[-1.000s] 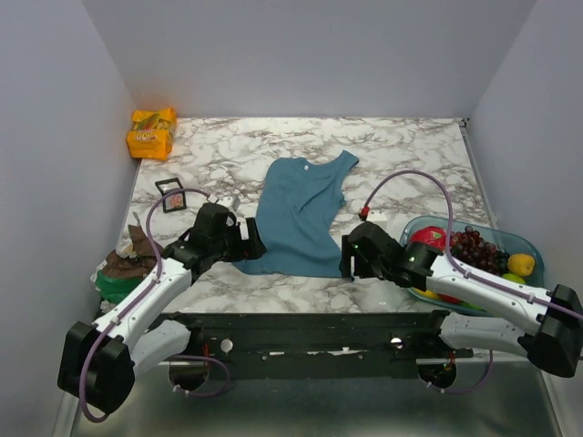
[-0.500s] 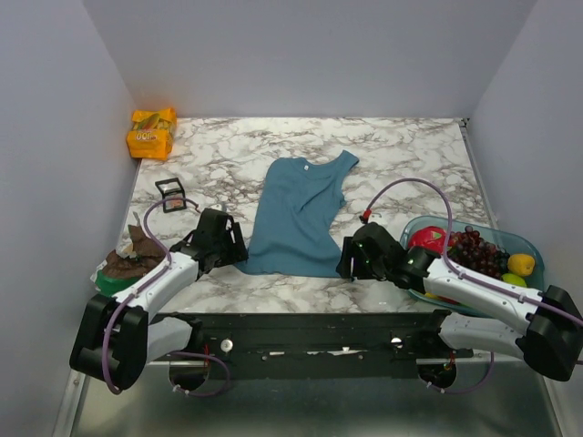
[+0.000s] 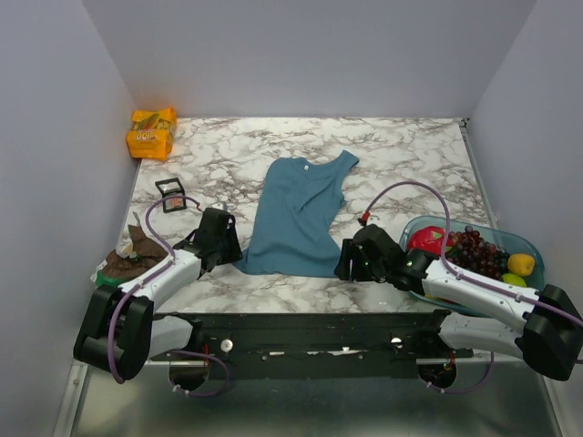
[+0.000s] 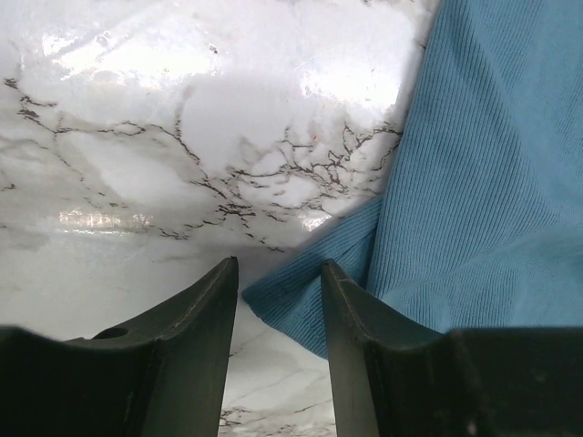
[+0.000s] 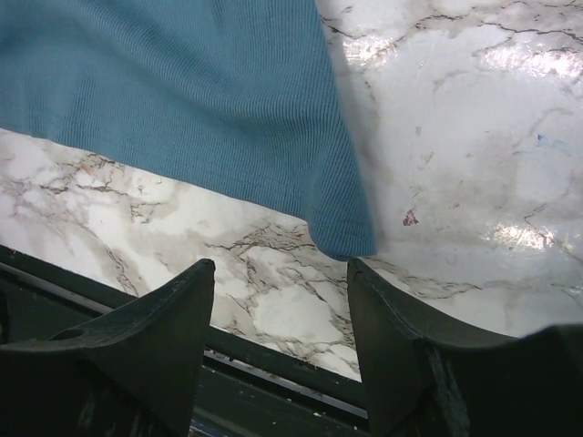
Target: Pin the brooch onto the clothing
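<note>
Robotics lab test cell: a walled booth built around a two-arm rig.

Plain pale walls (image 3: 310,55) box in a marble-patterned counter (image 3: 401,155) on three sides, like a purpose-built enclosure. A left arm (image 3: 155,287) and a right arm (image 3: 474,287), both white and black, are fixed to a black metal rail (image 3: 310,330) along the counter's near edge, with purple cables (image 3: 414,187) looping from them. The things on the counter read as a mixed set of test props: a teal tank top (image 3: 301,214) spread flat, an orange snack pack (image 3: 152,133) in the far left corner, a translucent bowl (image 3: 524,239) of fruit at the right, and a small black-framed box (image 3: 170,193).
</note>
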